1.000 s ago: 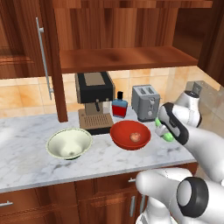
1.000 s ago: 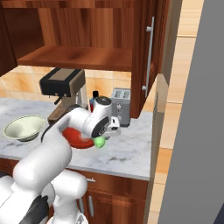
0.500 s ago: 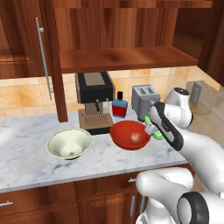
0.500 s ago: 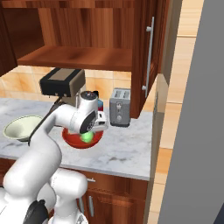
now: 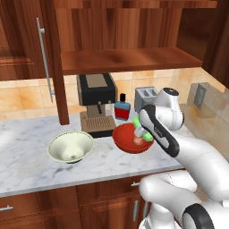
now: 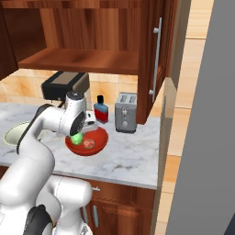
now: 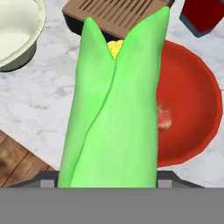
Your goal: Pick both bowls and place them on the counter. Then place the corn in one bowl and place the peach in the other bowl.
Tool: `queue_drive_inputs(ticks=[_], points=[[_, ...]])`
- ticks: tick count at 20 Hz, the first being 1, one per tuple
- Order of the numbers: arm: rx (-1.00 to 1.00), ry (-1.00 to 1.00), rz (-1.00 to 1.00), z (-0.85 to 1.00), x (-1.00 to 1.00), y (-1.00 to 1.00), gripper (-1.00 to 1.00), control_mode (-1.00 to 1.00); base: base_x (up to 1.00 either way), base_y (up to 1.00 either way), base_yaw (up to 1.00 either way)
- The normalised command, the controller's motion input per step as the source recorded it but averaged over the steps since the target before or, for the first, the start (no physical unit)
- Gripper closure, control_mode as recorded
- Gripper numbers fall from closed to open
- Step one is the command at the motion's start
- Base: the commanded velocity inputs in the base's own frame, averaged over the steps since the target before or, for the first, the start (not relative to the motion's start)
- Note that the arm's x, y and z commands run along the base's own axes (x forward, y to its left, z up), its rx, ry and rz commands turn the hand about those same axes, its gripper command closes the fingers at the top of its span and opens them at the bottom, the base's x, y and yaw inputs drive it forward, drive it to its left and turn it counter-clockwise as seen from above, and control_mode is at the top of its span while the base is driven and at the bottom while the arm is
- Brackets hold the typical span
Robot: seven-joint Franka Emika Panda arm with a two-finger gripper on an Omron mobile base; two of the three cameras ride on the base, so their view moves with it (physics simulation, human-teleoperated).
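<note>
My gripper (image 5: 141, 128) is shut on the corn (image 7: 113, 109), a green husked cob with yellow kernels at its tip. It hangs over the red bowl (image 5: 122, 137), seen too in the right base view as the corn (image 6: 76, 137) above the red bowl (image 6: 99, 136). The peach (image 5: 138, 141) lies inside the red bowl (image 7: 192, 100), partly behind the corn in the hand view. The cream-white bowl (image 5: 70, 146) stands empty on the counter (image 5: 27, 165), to the left of the red one.
A coffee machine (image 5: 95, 103) stands behind the bowls, its drip tray (image 7: 113, 15) close to the corn's tip. A blue and red bottle (image 5: 120, 110) and a toaster (image 6: 125, 112) sit at the back. An open cabinet door (image 6: 156, 59) hangs on the right.
The arm has swung left with the corn in its grip, from beside the red bowl's right edge to above the bowl. Both bowls and the peach stay put.
</note>
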Motion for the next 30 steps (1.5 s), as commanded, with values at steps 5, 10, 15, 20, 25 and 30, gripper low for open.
queue_drive_inputs(ticks=[5,10,15,20,25,30], points=[[0.01,-0.02,0.09,0.06,0.15,0.63,1.00,-1.00,0.00,0.00,0.00],[0.09,-0.01,0.07,0.01,0.21,0.60,1.00,-1.00,0.00,0.00,0.00],[0.02,-0.03,0.10,0.04,0.28,0.62,1.00,-1.00,0.00,0.00,0.00],[0.02,0.00,0.11,0.00,0.25,0.60,1.00,-1.00,0.00,0.00,0.00],[0.02,0.00,0.07,0.00,0.18,0.60,1.00,-1.00,0.00,0.00,0.00],[0.00,0.00,0.07,0.05,0.09,0.49,1.00,-1.00,0.00,0.00,0.00]])
